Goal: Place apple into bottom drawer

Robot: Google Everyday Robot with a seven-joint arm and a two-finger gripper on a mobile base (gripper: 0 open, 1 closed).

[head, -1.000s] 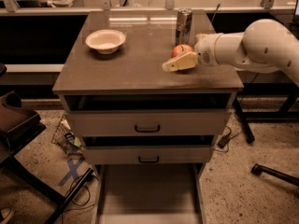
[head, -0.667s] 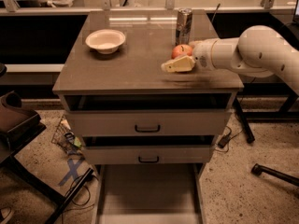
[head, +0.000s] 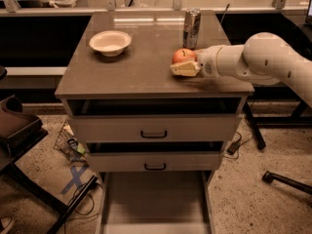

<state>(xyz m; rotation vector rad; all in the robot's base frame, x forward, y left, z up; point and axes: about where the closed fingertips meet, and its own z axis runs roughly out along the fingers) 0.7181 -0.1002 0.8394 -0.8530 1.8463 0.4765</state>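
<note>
Edging a little further toward the middle of the cabinet than a second ago, the robot's white arm reaches in over the cabinet's right edge. Its gripper is low over the cabinet top near the front right corner, and the apple sits a little left of where it did. The apple rests on the cabinet top on the far side of the gripper's pale yellowish tip, which lies across the fruit's near lower flank and hides its base. The two look to be touching, but whether the gripper is closed on the apple or merely set against it cannot be told from this angle. Round and red-orange, the apple shows a lighter yellowish patch on its upper face (its stem is too small to make out). A silver drink can stands upright just behind it, toward the cabinet's back right, and a shallow white bowl sits well apart at the cabinet's back left. Below the top, two grey drawers with dark bar handles stand slightly out, a dark gap above each front. The bottom drawer is drawn out furthest at the cabinet's foot, a wide, shallow grey-beige tray with low side walls.
</note>
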